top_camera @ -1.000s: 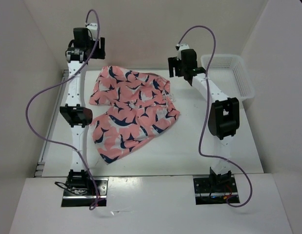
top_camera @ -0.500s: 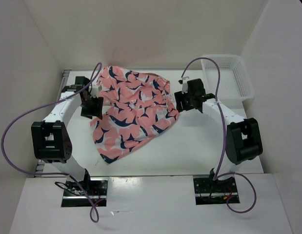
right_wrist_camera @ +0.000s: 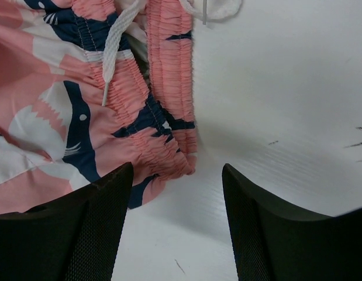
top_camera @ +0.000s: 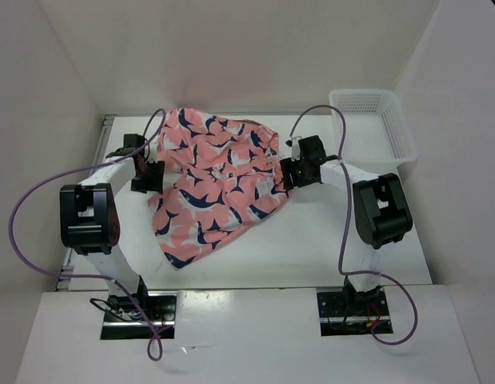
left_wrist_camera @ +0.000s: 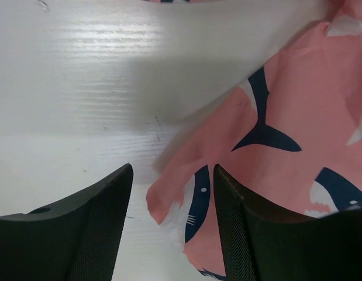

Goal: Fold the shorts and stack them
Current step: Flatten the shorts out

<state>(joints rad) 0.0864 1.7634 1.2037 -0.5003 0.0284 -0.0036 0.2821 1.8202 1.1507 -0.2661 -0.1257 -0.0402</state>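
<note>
**Two grippers low at the shorts, no fold made yet**

One white bench (top_camera: 327, 240) carries everything. The shorts (top_camera: 219, 180) sprawl across its far-left middle, rumpled and unfolded, one leg trailing toward the arm bases. The white basket (top_camera: 403, 136) sits at the far right corner, well apart from the cloth. Your left gripper (top_camera: 145, 174) is at the shorts' left edge, your right gripper (top_camera: 292, 172) at their right edge. Both are spread, nothing pinched.

In the left wrist view, a hem corner (left_wrist_camera: 169, 205) lies on the bench in the gap between the fingers. In the right wrist view, the corner of the elastic waistband (right_wrist_camera: 169, 70) lies between the fingers, the white drawstring (right_wrist_camera: 113, 52) just beyond it.

You look to be at the grab that opens the fold. Next, by my reading: slide one finger under each edge, pinch cloth only, and lift both sides together, so the garment spreads flat instead of bunching. Watch that drawstring, it could snag.
</note>
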